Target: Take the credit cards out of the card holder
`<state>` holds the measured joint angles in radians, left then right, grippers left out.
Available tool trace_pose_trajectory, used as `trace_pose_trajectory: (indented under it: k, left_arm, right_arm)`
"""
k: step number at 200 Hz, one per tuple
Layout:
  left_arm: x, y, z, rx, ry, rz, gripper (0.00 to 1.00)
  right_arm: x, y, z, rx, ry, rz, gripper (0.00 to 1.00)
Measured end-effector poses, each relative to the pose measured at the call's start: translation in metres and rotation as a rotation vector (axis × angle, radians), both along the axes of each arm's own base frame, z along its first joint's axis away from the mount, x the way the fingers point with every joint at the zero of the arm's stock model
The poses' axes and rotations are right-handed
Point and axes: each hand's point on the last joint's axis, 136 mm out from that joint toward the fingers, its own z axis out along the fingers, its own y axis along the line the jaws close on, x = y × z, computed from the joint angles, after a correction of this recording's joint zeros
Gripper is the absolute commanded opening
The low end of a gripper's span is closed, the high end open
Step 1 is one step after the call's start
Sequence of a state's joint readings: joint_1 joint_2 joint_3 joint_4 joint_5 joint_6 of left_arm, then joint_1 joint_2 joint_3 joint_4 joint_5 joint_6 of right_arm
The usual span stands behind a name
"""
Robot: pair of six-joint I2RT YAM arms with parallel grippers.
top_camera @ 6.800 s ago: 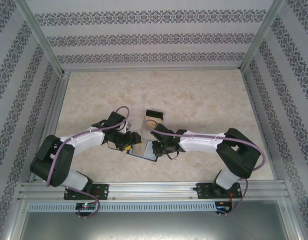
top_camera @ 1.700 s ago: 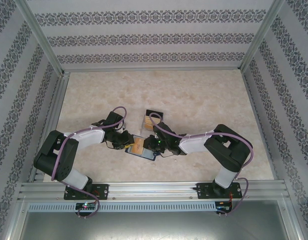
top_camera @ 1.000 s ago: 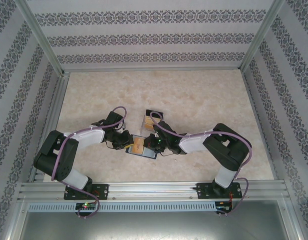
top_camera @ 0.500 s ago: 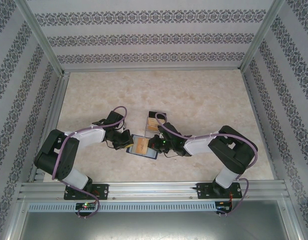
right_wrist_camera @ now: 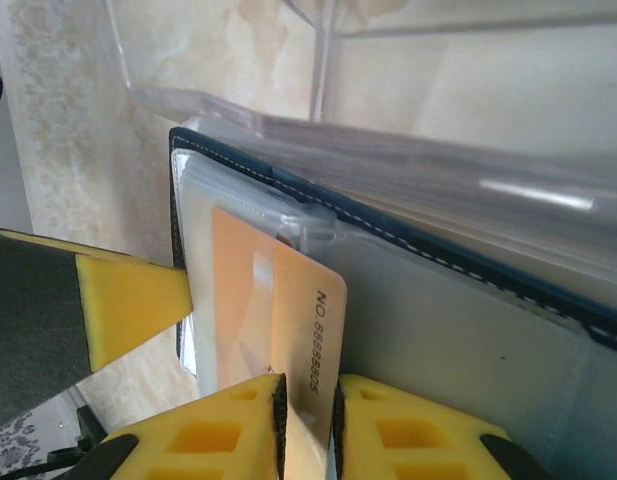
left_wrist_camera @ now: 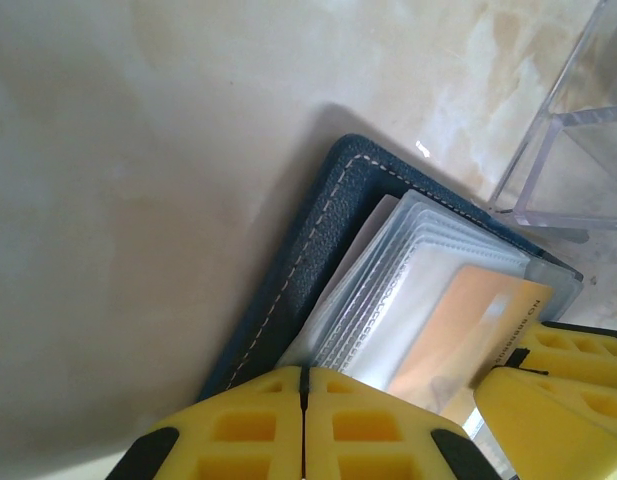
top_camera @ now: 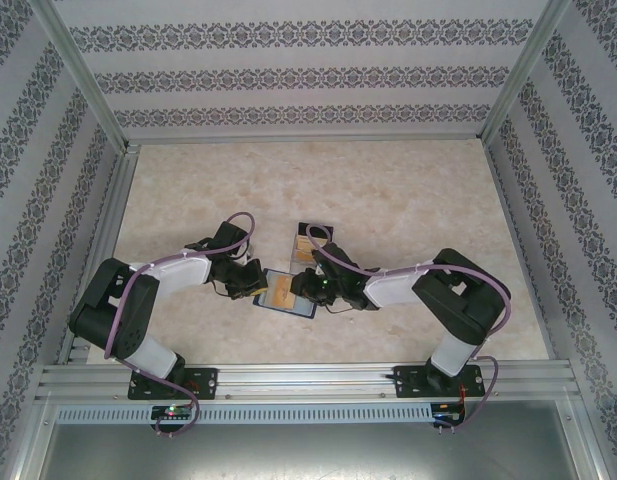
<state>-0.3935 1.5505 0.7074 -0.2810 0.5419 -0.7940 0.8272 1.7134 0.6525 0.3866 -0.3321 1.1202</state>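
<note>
The holder [top_camera: 291, 299] lay open on the table [top_camera: 408, 190], just in front of the clear stand [top_camera: 311, 240], between both arms. Our left claw [left_wrist_camera: 304, 376] was pressed together at the holder's left edge. Our right claw [right_wrist_camera: 306, 388] stood slightly parted over the holder, with the end of an orange card [right_wrist_camera: 276, 300] showing in its narrow gap. That card stuck partway out of a clear sleeve [right_wrist_camera: 238, 205]; we could not tell whether the claw gripped it.
</note>
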Motion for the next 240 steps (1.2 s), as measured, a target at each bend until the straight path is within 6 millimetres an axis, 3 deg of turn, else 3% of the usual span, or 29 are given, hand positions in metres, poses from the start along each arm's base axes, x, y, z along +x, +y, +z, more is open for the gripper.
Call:
trace_pose_trajectory:
  k: [15, 38, 74, 153, 240]
  left_arm:
    - [0.0, 0.0, 0.0, 0.0, 0.0, 0.0, 0.08]
    - [0.0, 0.0, 0.0, 0.0, 0.0, 0.0, 0.08]
    - [0.0, 0.0, 0.0, 0.001, 0.0, 0.0, 0.04]
    - [0.0, 0.0, 0.0, 0.002, 0.003, 0.0, 0.04]
    - [0.0, 0.0, 0.0, 0.002, 0.003, 0.0, 0.04]
  right_arm:
    - [0.001, 0.002, 0.0, 0.003, -0.003, 0.002, 0.18]
    - [0.002, 0.004, 0.001, 0.01, -0.009, 0.005, 0.0]
    - [0.002, 0.004, 0.005, 0.026, -0.015, 0.004, 0.0]
    - [-0.011, -0.017, 0.013, 0.023, -0.032, -0.015, 0.0]
    - [-0.028, -0.07, 0.026, -0.026, -0.042, -0.064, 0.0]
